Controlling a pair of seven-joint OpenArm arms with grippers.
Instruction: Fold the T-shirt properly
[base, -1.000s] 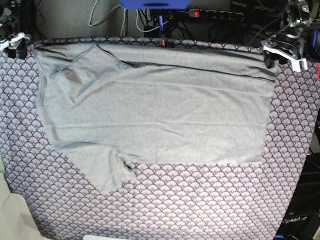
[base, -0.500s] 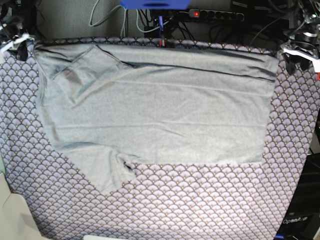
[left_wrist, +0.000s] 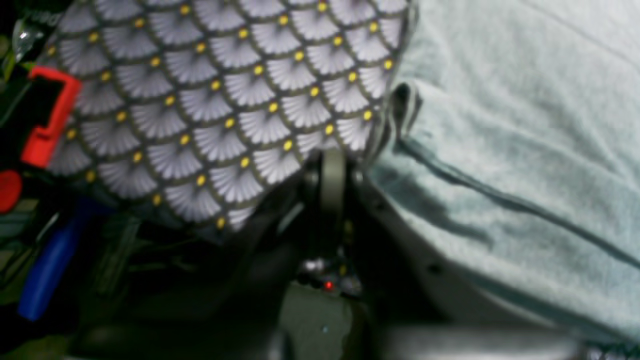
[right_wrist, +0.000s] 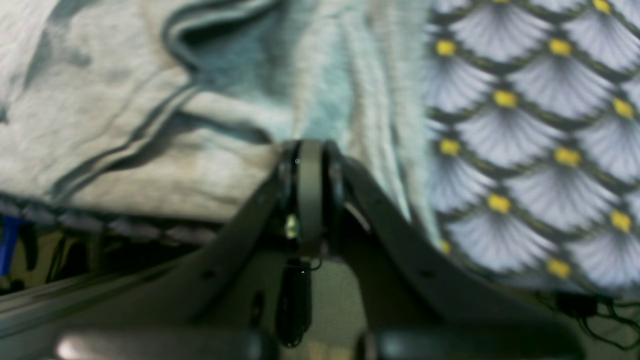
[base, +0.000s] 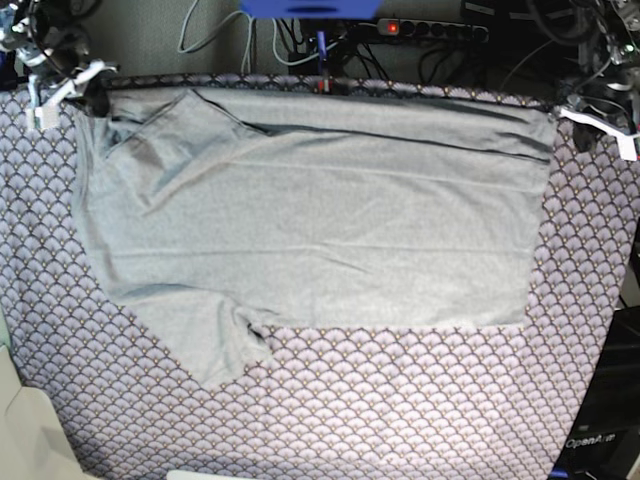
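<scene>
The light grey T-shirt (base: 320, 220) lies spread flat on the purple fan-scale tablecloth (base: 400, 400), one sleeve pointing to the near left. My right gripper (base: 85, 92) sits at its far left corner. In the right wrist view that gripper (right_wrist: 310, 150) is shut, with bunched, creased T-shirt (right_wrist: 125, 100) fabric at its tips. My left gripper (base: 590, 118) is by the far right corner. In the left wrist view it (left_wrist: 332, 157) is shut, tips above the tablecloth (left_wrist: 200, 100) just beside the T-shirt (left_wrist: 525, 125) hem; no cloth shows between them.
Behind the table's far edge run cables, a power strip (base: 430, 28) with a red light and a blue part (base: 310, 6). A red clamp (left_wrist: 47, 120) and a blue handle (left_wrist: 45, 270) sit past that edge. A white object (base: 30, 430) lies near left.
My right gripper moved in from the table's left edge to the shirt's far left corner, and the cloth there has bunched a little. My left gripper shifted slightly at the far right. The shirt's body stayed put.
</scene>
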